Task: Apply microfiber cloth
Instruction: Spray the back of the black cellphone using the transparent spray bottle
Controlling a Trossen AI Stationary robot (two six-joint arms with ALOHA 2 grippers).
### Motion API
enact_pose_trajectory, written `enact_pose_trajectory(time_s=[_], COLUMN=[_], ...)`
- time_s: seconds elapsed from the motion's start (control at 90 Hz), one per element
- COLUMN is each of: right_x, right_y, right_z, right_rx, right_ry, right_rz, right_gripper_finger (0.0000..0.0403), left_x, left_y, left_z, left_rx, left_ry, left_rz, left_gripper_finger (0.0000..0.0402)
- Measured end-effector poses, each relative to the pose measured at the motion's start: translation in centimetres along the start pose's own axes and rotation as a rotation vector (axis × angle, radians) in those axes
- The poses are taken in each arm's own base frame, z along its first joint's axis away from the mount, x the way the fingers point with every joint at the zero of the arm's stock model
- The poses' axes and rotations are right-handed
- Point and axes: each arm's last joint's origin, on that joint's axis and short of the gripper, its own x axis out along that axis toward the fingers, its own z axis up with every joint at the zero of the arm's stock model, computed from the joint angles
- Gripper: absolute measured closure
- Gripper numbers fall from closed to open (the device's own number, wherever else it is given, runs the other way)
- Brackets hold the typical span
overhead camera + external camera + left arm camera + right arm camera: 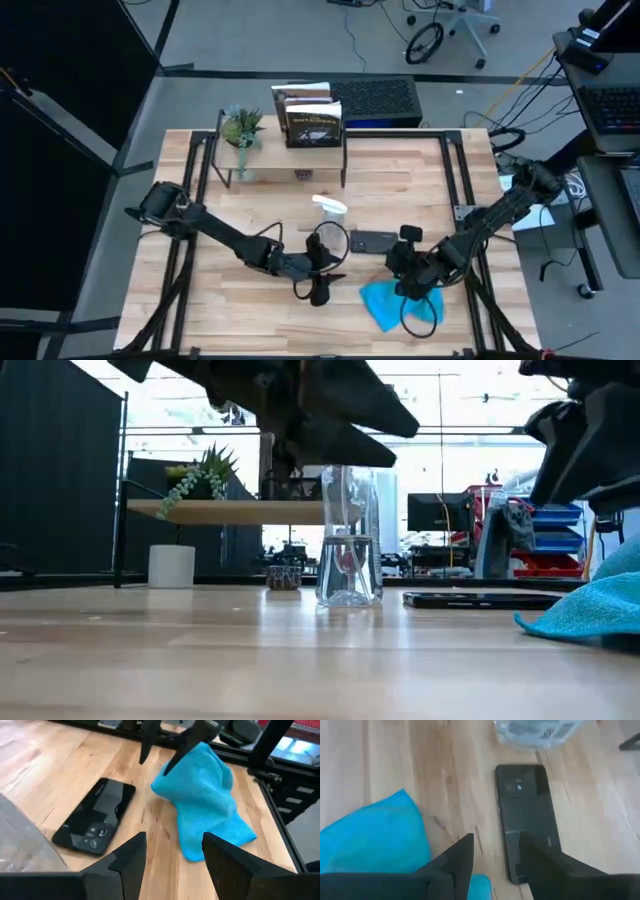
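Left wrist view shows the microfiber cloth bunched on the counter beside the phone, near the open right pincer, looking soft and floppy, while the left pincer waits, spread wide.

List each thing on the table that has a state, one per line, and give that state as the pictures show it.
microfiber cloth: crumpled in a heap on the table, not held by the right gripper.
phone: flat, camera side up, uncovered, apart from the cloth.
spray bottle: upright, clear.
right gripper: open, empty, near the cloth.
left gripper: open, empty, facing the cloth.
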Motion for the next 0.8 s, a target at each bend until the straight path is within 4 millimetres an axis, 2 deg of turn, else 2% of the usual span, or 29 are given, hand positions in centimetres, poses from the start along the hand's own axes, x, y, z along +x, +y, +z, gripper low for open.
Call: enact_pose_trajectory(time_s=[0.267, 0.4, 0.544, 0.8], right_x=[-3.6, -4.1, -2.2, 2.9], right_y=[-0.2, 0.5, 1.4, 2.6], right_z=[-0.5, -2.4, -5.2, -8.4], right_rx=[0.189, 0.21, 0.273, 0.355], right_ry=[0.079, 0.168, 0.241, 0.217], right_rz=[0.267, 0.224, 0.154, 0.189], right_gripper_finger=[0.0203, 0.0185, 0.0182, 0.0181], left_x=[-0.1, -0.1, -0.1, -0.4], left_y=[-0.1, -0.1, -0.3, -0.4], left_z=[-0.2, -0.3, -0.4, -0.2], left_rx=[0.006, 0.008, 0.013, -0.033], left_ry=[0.017, 0.022, 0.032, 0.024], left_rz=[-0.001, -0.002, -0.003, -0.009], left_gripper_finger=[0.0223, 0.0223, 0.0223, 0.0223])
